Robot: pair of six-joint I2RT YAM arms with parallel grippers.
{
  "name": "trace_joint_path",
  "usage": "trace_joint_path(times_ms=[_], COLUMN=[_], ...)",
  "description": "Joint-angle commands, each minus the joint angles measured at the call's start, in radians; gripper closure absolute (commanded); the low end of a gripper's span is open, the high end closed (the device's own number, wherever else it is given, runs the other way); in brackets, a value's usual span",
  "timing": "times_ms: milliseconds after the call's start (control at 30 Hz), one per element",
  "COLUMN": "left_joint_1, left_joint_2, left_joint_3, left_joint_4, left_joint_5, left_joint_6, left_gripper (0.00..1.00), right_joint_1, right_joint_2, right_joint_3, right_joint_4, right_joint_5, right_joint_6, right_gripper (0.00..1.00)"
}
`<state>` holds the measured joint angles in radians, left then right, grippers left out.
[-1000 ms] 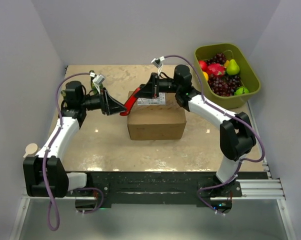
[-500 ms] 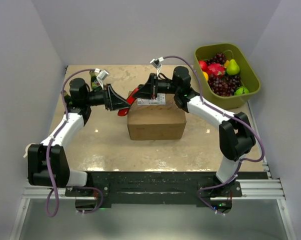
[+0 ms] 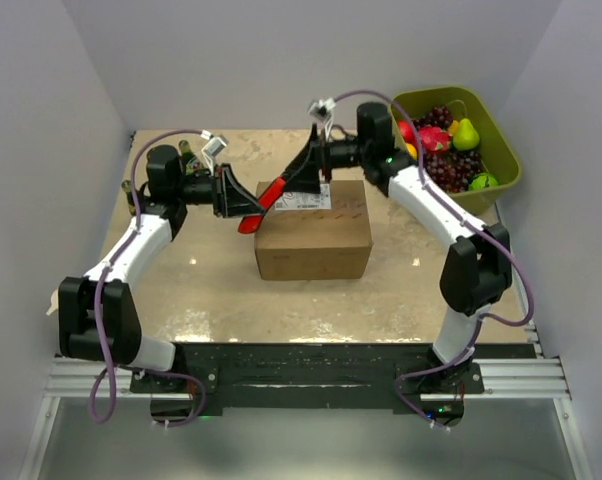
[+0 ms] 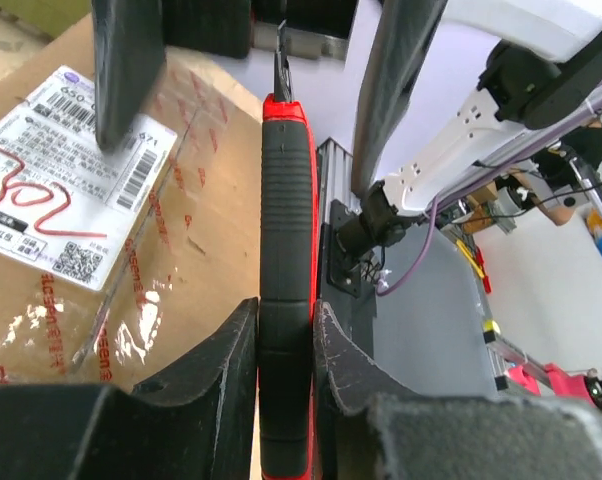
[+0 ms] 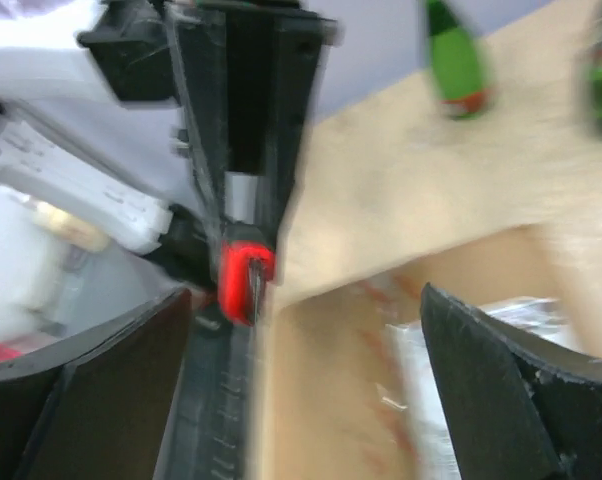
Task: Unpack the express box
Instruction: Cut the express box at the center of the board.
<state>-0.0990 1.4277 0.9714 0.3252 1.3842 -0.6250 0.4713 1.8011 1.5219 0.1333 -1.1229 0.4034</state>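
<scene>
Shows a brown cardboard box (image 3: 313,235) at the middle of the table (image 3: 201,290), white label (image 3: 303,198) on its top near the far edge. Has the left claw (image 4: 286,340) clamped on the handle of a red-and-black knife (image 4: 286,200) by the box's far left corner. Has the right claw (image 3: 301,176) wide open beside the blade, gripping nothing.

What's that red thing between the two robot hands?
A red-and-black knife. The left gripper is shut on its handle, and its blade end points toward the open right gripper, by the cardboard box edge. The top view shows it best.
</scene>
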Motion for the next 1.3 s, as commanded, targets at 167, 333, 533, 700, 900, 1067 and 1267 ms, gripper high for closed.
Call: trace_joint_path(times_ms=[167,333,533,700,900,1067,1267], left_joint_1=[-0.021,-0.09,-0.108,-0.11,-0.114,-0.116,-0.104], left_joint_2=[0.017,0.072,0.063,0.042,0.039,0.036,-0.03], left_joint_3=[0.329,0.512,0.556,0.535,0.524,0.527,0.386], left_joint_4=[-0.883,-1.222,-1.301,-1.273,-1.264,-1.239,-1.061], left_joint_5=[-0.106,-0.278,-0.338,-0.32,-0.312,-0.289,-0.289], left_joint_6=[0.834,1.18,1.259,1.234,1.234,1.223,1.083], left_gripper=[1.0,1.0,1.0,1.0,1.0,1.0,0.53], right_joint_1=[-0.037,0.064,0.113,0.121,0.124,0.133,0.106], right_joint_2=[0.064,0.119,0.087,0.101,0.103,0.115,0.112], right_joint_3=[0.52,0.646,0.551,0.552,0.544,0.521,0.469], right_joint_4=[-0.971,-1.192,-1.143,-1.124,-1.109,-1.078,-0.945], right_joint_5=[0.02,0.081,0.106,0.11,0.106,0.11,0.051], right_joint_6=[-1.034,-1.224,-1.213,-1.186,-1.158,-1.118,-0.922], right_gripper=[0.01,0.09,0.19,0.32,0.52,0.8,1.0])
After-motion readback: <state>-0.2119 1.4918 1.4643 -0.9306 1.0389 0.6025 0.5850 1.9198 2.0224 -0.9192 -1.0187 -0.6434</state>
